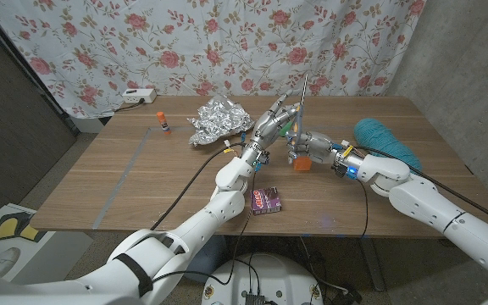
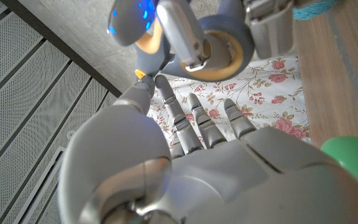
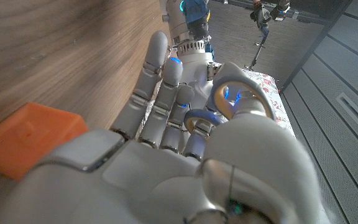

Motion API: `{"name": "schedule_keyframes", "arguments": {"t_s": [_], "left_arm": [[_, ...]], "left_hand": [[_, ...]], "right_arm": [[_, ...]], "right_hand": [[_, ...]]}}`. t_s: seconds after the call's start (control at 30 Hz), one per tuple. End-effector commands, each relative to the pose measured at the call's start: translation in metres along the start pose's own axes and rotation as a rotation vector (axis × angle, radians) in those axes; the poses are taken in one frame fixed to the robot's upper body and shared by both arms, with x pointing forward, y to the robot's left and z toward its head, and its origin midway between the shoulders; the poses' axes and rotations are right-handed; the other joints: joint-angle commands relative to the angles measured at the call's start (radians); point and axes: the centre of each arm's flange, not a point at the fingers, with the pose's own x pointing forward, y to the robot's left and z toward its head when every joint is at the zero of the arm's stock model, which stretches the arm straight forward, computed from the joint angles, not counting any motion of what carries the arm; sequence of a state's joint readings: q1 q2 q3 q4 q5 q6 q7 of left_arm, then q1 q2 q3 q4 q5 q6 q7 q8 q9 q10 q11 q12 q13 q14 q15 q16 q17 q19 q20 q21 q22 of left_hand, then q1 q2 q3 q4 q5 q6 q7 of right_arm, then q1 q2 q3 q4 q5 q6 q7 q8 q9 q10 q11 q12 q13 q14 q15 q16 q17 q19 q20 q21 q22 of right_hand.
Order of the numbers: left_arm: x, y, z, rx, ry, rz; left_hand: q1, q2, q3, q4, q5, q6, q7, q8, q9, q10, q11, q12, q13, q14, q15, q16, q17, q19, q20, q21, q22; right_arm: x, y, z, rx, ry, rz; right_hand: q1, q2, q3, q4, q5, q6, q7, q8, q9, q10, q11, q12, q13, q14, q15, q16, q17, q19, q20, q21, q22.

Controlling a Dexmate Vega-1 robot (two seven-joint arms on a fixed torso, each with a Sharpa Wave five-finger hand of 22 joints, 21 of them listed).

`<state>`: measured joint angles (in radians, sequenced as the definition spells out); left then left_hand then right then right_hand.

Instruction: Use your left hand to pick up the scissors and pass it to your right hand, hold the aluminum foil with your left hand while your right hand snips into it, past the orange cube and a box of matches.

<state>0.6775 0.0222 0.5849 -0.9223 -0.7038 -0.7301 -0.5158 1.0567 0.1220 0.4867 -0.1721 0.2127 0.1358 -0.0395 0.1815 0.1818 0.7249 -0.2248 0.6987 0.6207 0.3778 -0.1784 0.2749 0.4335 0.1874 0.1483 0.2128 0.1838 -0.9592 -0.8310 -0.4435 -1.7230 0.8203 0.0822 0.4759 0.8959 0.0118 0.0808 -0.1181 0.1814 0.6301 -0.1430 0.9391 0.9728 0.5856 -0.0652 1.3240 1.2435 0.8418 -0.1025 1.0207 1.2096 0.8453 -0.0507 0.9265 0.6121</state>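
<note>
Above the table's middle my left hand (image 1: 269,127) is open beside the scissors (image 1: 299,100), their blades pointing up. My right hand (image 1: 305,144) is close against it from the right, fingers (image 3: 160,93) curled at the scissors' handle, holding them. Just under the right hand the orange cube (image 1: 302,163) (image 3: 30,138) sits on the table. The crumpled aluminum foil (image 1: 219,120) lies behind and to the left of both hands. A purple box of matches (image 1: 265,200) lies nearer the front edge, beside my left forearm.
A teal ball of yarn (image 1: 385,141) lies at the right, behind my right forearm. A glue stick (image 1: 162,124) stands at the back left, with a white power strip (image 1: 138,96) beyond the table's edge. A floral curtain hangs behind the wooden table (image 1: 142,182).
</note>
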Motion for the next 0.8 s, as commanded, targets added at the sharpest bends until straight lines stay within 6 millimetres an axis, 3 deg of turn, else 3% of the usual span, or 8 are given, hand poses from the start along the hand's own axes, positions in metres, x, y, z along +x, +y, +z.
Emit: {"name": "schedule_keyframes", "arguments": {"t_s": [0.03, 0.27, 0.4, 0.67, 0.8], "left_arm": [[-0.006, 0.000, 0.004, 0.008, -0.001, 0.007], [-0.010, 0.003, 0.012, 0.027, -0.013, 0.014], [-0.013, 0.006, 0.018, 0.042, -0.018, 0.021], [-0.020, 0.016, 0.029, 0.077, -0.026, 0.041], [-0.023, 0.019, 0.033, 0.097, -0.031, 0.048]], "left_hand": [[0.004, -0.005, -0.004, 0.003, 0.000, -0.002, -0.006, 0.002, 0.003, -0.003, 0.000, -0.001, 0.001, -0.004, -0.004, 0.004, 0.003, 0.004, 0.005, 0.005, 0.006], [0.005, -0.005, -0.004, 0.003, 0.000, -0.001, -0.006, 0.002, 0.003, -0.002, 0.000, 0.000, 0.001, -0.003, -0.003, 0.002, 0.002, 0.003, 0.004, 0.005, 0.006], [0.005, -0.004, -0.005, 0.003, 0.001, 0.000, -0.006, 0.003, 0.003, -0.003, 0.000, 0.000, 0.000, -0.003, -0.003, 0.002, 0.002, 0.004, 0.004, 0.005, 0.006], [0.003, -0.007, -0.005, 0.004, 0.001, 0.000, -0.007, 0.003, 0.003, -0.004, 0.000, -0.001, 0.000, -0.001, -0.004, 0.000, -0.001, 0.003, 0.003, 0.005, 0.006], [0.002, -0.007, -0.005, 0.005, 0.001, 0.001, -0.006, 0.004, 0.003, -0.003, 0.000, 0.000, 0.000, 0.000, -0.005, -0.001, -0.002, 0.003, 0.003, 0.004, 0.006]], "right_arm": [[-0.001, 0.003, 0.007, -0.045, 0.059, 0.001], [-0.004, -0.001, 0.006, -0.009, 0.056, -0.038], [-0.005, -0.003, 0.005, 0.017, 0.046, -0.046], [-0.011, -0.007, 0.006, 0.048, 0.035, -0.058], [-0.014, -0.009, 0.009, 0.046, 0.038, -0.066]], "right_hand": [[-0.027, -0.013, -0.019, 0.007, 0.010, 0.084, 0.032, 0.039, -0.005, 0.150, -0.105, 0.101, 0.005, 0.065, -0.115, 0.056, 0.030, 0.067, -0.048, 0.079, 0.044], [-0.072, -0.025, -0.043, 0.024, 0.016, 0.142, 0.020, 0.082, 0.001, 0.256, -0.115, 0.251, 0.006, 0.191, -0.113, 0.187, 0.036, 0.147, -0.124, 0.183, 0.090], [-0.109, -0.029, -0.059, 0.042, 0.019, 0.205, 0.009, 0.106, -0.010, 0.321, -0.117, 0.263, 0.007, 0.227, -0.113, 0.248, 0.037, 0.187, -0.151, 0.221, 0.102], [-0.144, -0.024, -0.075, 0.059, 0.027, 0.276, 0.002, 0.130, -0.031, 0.411, -0.116, 0.263, 0.007, 0.275, -0.112, 0.345, 0.037, 0.227, -0.164, 0.251, 0.107], [-0.173, -0.026, -0.090, 0.073, 0.030, 0.297, 0.002, 0.143, -0.034, 0.451, -0.113, 0.262, 0.008, 0.295, -0.111, 0.397, 0.037, 0.243, -0.164, 0.283, 0.145]]}}
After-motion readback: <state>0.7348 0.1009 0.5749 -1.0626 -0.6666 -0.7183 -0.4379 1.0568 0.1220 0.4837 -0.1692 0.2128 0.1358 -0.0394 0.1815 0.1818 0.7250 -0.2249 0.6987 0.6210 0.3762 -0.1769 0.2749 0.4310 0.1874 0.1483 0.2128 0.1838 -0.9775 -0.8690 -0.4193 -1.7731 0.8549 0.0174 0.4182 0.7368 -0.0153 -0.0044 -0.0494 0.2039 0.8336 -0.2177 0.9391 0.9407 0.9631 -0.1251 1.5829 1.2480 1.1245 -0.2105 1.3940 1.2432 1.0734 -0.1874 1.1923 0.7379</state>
